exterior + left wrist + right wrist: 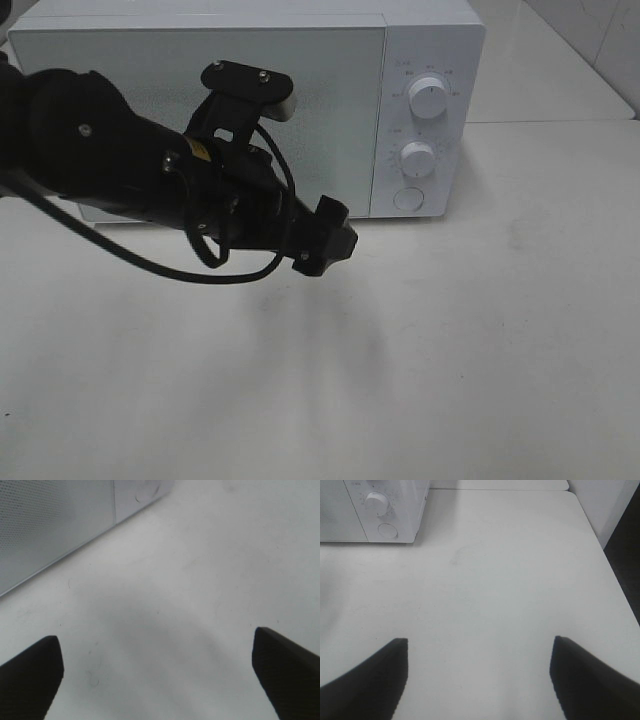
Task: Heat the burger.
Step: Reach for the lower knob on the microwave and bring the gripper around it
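Note:
The burger is out of view in all three views. A white microwave [330, 90] stands at the back of the table with its door shut. My left arm reaches across in front of that door, and the left gripper [335, 240] hangs above the table near the door's lower right corner. In the left wrist view, the left gripper [157, 650] is open with only bare tabletop between its fingers, and the microwave's front [50, 525] is close by. My right gripper [480, 650] is open too and holds nothing. It is over the table right of the microwave [370, 505].
The microwave's control panel carries two knobs [430, 97] [418, 157] and a round button [408, 198]. A black cable [200, 265] loops under the left arm. The white table's right edge [615, 575] drops off beside the right gripper.

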